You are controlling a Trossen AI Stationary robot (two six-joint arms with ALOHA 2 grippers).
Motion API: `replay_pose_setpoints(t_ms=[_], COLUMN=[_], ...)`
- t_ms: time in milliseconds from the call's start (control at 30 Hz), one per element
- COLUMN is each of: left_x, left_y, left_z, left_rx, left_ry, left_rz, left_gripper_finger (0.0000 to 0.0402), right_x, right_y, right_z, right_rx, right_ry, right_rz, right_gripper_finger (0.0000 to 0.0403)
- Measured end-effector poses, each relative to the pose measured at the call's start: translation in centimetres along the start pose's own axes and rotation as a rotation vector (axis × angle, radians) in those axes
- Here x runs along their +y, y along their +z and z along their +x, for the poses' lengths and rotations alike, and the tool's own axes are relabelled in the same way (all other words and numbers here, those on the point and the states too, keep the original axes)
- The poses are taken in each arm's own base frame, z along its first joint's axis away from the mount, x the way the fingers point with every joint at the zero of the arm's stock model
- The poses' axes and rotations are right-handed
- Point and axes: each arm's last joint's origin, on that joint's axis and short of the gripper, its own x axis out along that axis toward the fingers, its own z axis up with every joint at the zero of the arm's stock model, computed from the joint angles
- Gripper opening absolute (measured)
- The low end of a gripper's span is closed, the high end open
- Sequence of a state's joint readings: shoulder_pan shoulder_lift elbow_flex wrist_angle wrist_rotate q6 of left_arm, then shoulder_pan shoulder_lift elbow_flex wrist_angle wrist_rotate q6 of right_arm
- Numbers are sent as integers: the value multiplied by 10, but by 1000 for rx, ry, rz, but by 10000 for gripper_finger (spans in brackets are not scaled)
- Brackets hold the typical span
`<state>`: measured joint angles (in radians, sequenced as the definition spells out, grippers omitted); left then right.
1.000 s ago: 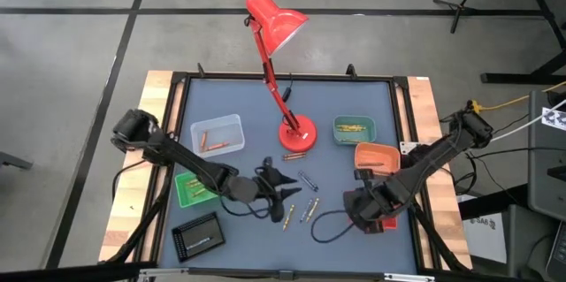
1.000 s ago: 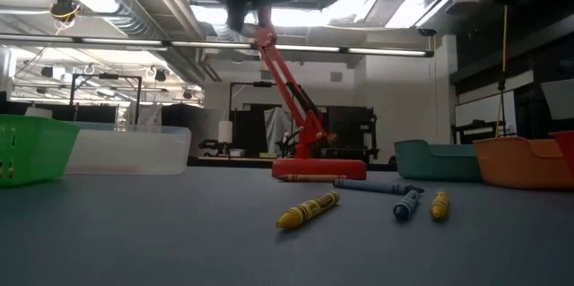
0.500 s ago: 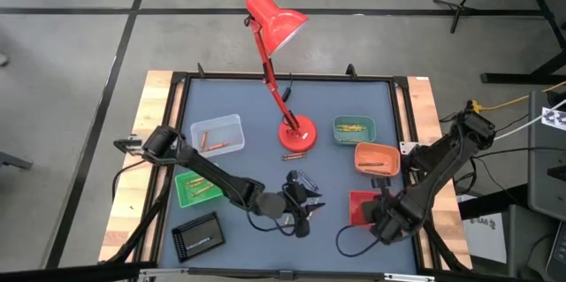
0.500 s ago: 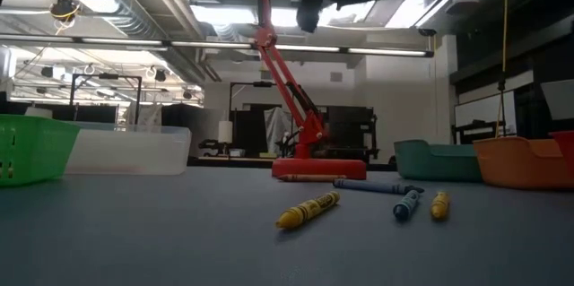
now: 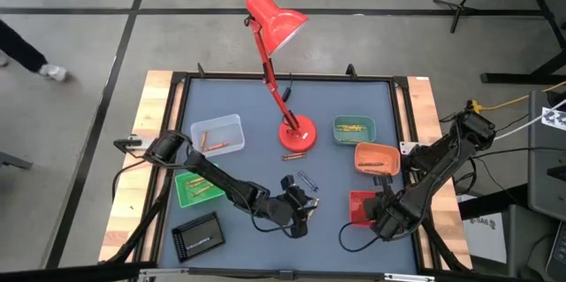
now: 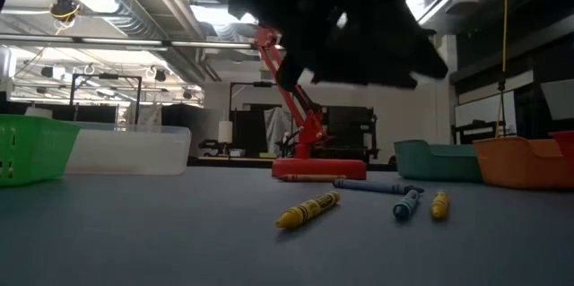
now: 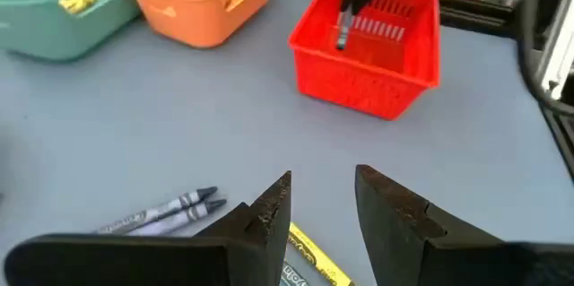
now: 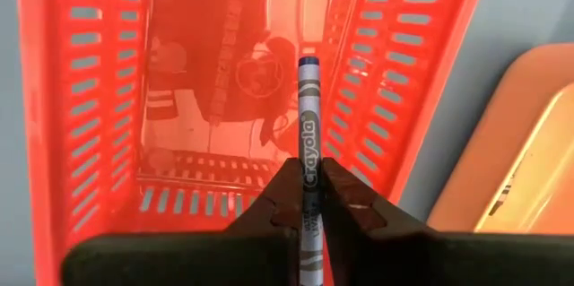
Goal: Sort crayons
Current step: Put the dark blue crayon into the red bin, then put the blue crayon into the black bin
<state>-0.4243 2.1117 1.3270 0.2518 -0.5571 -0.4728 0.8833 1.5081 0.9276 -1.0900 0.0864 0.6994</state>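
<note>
- Since a second ago, both arms have shifted: the left pincer (image 5: 301, 211) has slid from the table's (image 5: 239, 154) middle toward five o'clock, and the right pincer (image 5: 382, 218) has pulled back off the red basket (image 5: 361, 207), which now shows.
- Sorting looks partly done, judging by the filled bins and the few crayons loose on the table.
- Clear tray (image 5: 218, 134) at ten o'clock: orange crayons.
- Green basket (image 5: 195, 187) at eight o'clock: a few crayons.
- Red basket at four o'clock: looks empty in the right wrist view.
- Orange bin (image 5: 377, 158) at three o'clock: at least one crayon.
- Teal bin (image 5: 354, 128) at two o'clock: yellow crayons.
- Right pincer, above the red basket, is clenched on a greyish crayon (image 8: 307, 169), which stands upright.
- Left pincer hangs released over the loose crayons: a yellow one (image 6: 308, 209), blue ones (image 7: 170, 210), an orange one (image 5: 293, 156) by the lamp (image 5: 276, 21).
</note>
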Motion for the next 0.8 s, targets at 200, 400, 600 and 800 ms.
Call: replay_pose_setpoints(t_ms=[200, 400, 600, 800], left_x=[2, 2, 4, 5], left_y=[-22, -41, -45, -47], left_z=[12, 20, 22, 22], left_rx=[57, 111, 130, 138], left_ry=[-1, -14, 2, 24], left_rz=[-62, -74, -60, -49], left_gripper_finger=[110, 110, 110, 110], right_x=[1, 2, 2, 2], right_y=[1, 2, 2, 2], right_z=[0, 0, 0, 0], right_rx=[-15, -18, -18, -19], right_ry=[12, 15, 16, 16], right_rz=[2, 2, 7, 8], right_gripper_finger=[21, 32, 94, 132])
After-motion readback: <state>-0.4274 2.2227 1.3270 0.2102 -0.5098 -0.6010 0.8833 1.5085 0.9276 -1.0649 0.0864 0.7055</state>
